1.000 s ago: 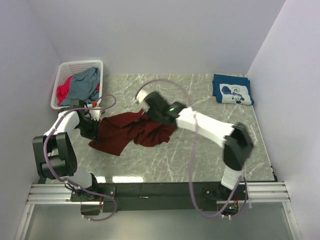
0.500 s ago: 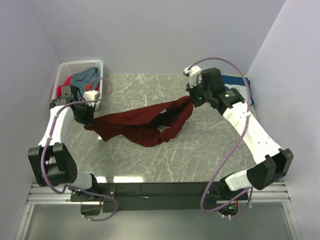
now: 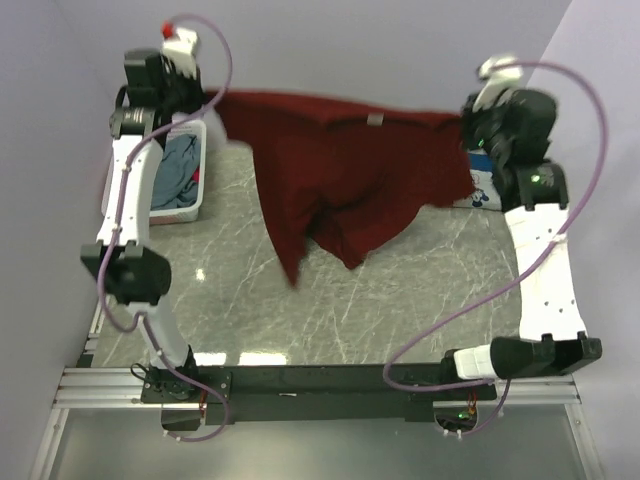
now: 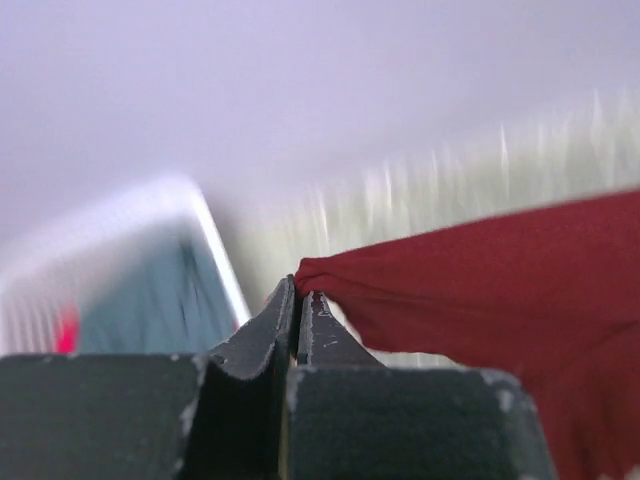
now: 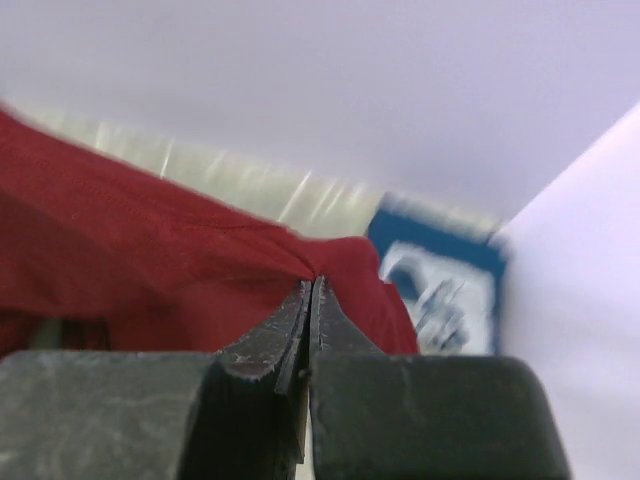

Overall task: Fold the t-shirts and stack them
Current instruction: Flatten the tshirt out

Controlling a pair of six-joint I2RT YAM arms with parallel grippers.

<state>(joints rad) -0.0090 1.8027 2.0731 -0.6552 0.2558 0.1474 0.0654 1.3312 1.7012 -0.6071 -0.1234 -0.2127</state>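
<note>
Between the two claws, well above the tabletop, a large plain dark-red cloth t-shirt (image 3: 340, 170) (image 4: 480, 270) (image 5: 150, 240) hangs spread out. Its long axis runs left to right from claw to claw, and its top edge is almost level. The left gripper (image 3: 205, 97) (image 4: 298, 290) is pinched tight on one bunched corner. The right gripper (image 3: 465, 118) (image 5: 312, 285) is closed just as tightly on the opposite corner. The body of the shirt drapes downward from that edge in loose folds that taper to a point.

Below the right claw lies a folded navy t-shirt with a white print (image 3: 482, 195) (image 5: 440, 290). Below the left claw stands a white lattice plastic basket (image 3: 200, 180) holding a crumpled grey-blue t-shirt (image 3: 180, 175) (image 4: 140, 300). The grey-veined marble-patterned table (image 3: 400, 290) is closed in by plain pale lilac walls (image 3: 350, 40).
</note>
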